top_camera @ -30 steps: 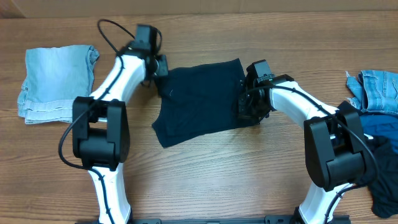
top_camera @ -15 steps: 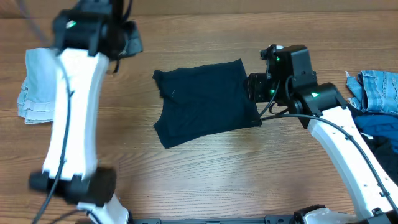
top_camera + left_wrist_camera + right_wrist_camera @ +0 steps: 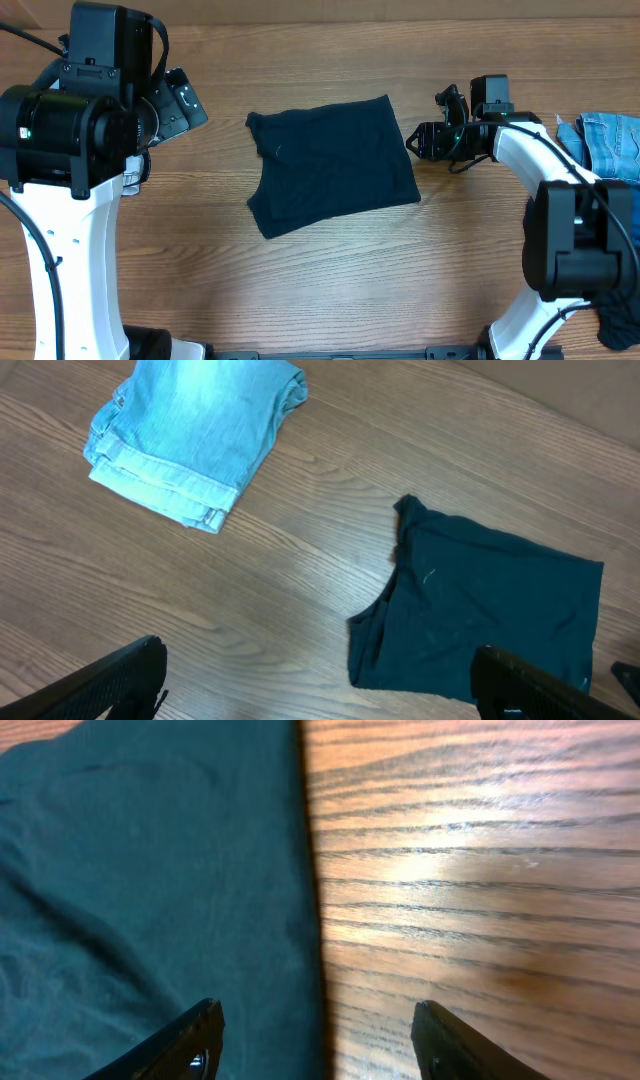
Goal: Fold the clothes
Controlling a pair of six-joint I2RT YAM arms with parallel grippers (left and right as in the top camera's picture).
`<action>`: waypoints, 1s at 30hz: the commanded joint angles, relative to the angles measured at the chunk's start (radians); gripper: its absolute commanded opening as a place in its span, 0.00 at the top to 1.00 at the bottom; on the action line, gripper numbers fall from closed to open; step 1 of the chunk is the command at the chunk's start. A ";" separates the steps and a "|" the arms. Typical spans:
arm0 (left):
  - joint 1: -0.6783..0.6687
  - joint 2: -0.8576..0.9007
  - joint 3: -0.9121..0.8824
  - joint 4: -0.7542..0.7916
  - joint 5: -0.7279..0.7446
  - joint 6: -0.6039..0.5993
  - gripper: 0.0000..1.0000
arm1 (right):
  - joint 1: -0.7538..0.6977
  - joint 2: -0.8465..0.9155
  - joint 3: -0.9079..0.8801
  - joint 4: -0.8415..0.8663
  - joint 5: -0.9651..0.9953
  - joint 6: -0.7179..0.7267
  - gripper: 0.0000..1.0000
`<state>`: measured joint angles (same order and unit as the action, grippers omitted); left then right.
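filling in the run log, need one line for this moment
dark garment: flat, unheld | left gripper: open, empty, high up | right gripper: open, empty, over garment's right edge | light denim: folded, far left

Left tool (image 3: 318,685) rose (right tool (image 3: 315,1042) withdrew).

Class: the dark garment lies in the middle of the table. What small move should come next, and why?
Probably keep the right gripper at the dark garment's right edge to adjust it. The dark garment lies folded flat; this gripper and the left gripper stand open, holding nothing.
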<state>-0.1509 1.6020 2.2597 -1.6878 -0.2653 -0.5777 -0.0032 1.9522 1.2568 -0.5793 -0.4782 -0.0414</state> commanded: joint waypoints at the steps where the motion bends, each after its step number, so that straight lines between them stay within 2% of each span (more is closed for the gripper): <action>1: -0.006 0.002 0.002 -0.002 0.008 -0.013 0.00 | 0.003 0.072 0.014 0.034 -0.142 -0.019 0.35; 5: -0.006 0.002 0.002 0.001 0.008 -0.013 0.00 | 0.033 0.136 0.014 0.051 -0.168 -0.011 0.35; 8: -0.006 0.002 0.002 0.001 0.008 -0.013 0.00 | 0.101 0.138 0.014 0.058 -0.170 -0.011 0.34; 12: -0.006 0.002 0.002 0.001 0.008 -0.013 0.00 | 0.115 0.138 0.014 0.089 -0.169 0.019 0.35; 17: -0.006 0.002 0.002 0.000 0.008 -0.013 0.00 | 0.109 0.138 0.014 0.093 -0.001 0.080 0.43; 23: -0.006 0.002 0.002 0.001 0.008 -0.013 0.00 | -0.007 0.138 0.014 0.079 0.022 0.079 0.30; 27: -0.006 0.002 0.002 0.000 0.008 -0.013 0.00 | -0.053 0.138 0.014 0.097 0.021 0.079 0.30; 30: -0.006 0.002 0.002 0.000 0.008 -0.013 0.00 | 0.021 0.138 0.013 0.092 0.042 0.079 0.30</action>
<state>-0.1509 1.6020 2.2597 -1.6871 -0.2623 -0.5777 -0.0441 2.0609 1.2888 -0.4717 -0.5377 0.0299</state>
